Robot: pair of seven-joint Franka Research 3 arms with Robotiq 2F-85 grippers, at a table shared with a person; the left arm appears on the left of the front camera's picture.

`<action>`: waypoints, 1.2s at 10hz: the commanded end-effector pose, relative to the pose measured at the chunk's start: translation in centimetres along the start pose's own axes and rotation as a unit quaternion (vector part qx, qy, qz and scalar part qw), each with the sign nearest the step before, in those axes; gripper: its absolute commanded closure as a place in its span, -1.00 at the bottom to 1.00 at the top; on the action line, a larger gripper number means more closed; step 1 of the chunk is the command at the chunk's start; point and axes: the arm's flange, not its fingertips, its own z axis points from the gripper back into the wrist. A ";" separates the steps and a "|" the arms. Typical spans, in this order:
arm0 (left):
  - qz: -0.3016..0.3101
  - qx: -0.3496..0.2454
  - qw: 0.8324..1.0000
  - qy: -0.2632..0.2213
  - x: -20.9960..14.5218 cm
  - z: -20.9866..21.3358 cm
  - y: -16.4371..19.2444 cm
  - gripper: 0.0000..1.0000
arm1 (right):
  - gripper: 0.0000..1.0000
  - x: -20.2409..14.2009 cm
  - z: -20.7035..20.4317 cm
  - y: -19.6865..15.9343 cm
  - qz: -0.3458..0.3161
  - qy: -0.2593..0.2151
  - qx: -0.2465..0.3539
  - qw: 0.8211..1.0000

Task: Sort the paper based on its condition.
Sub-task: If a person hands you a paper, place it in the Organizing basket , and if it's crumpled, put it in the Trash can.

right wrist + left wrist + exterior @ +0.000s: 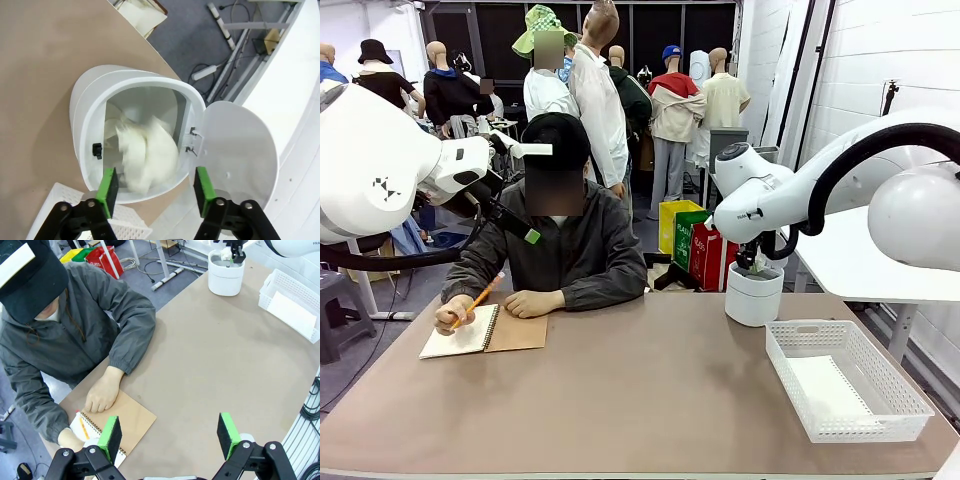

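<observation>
**Crumpled paper falling into the bin, flat sheet in the basket**

Brown desk (650,400) runs from the robot's side across to a person in a dark jacket and cap at the far edge. That person writes with an orange pencil (478,300) in a spiral notebook (485,331) with a brown cover, one hand (102,394) resting flat on the cover.

At the desk's right stands a white bin (754,292) with its lid swung open. Right gripper (155,187) hangs just above the bin's mouth, its green pads spread apart with nothing between them. Below it, crumpled paper is falling into the bin, blurred in the right wrist view.

Near the bin, toward the robot, sits a white mesh basket (845,378). A flat sheet (827,388) lies on its floor.

Left gripper (170,435) is held high over the desk's left part, near the notebook, pads wide apart and empty. From its view the bin (226,276) and basket (295,302) sit well apart from it at the far end.
</observation>
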 end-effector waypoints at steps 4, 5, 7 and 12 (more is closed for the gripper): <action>0.008 0.001 1.000 0.001 -0.1 0.0 0.0 -1.00 | -1.00 1.1 0.9 0.0 0.004 -0.001 -0.002 1.000; 0.008 0.001 1.000 0.001 -0.1 0.0 0.0 -1.00 | -1.00 1.1 1.3 0.2 0.006 -0.003 0.001 1.000; 0.008 0.001 1.000 0.001 -0.1 0.0 0.0 -1.00 | -1.00 1.2 1.4 0.1 -0.002 0.009 0.010 1.000; 0.008 0.001 1.000 0.001 -0.1 0.0 0.0 -1.00 | -1.00 0.8 1.1 0.5 0.005 -0.008 -0.001 1.000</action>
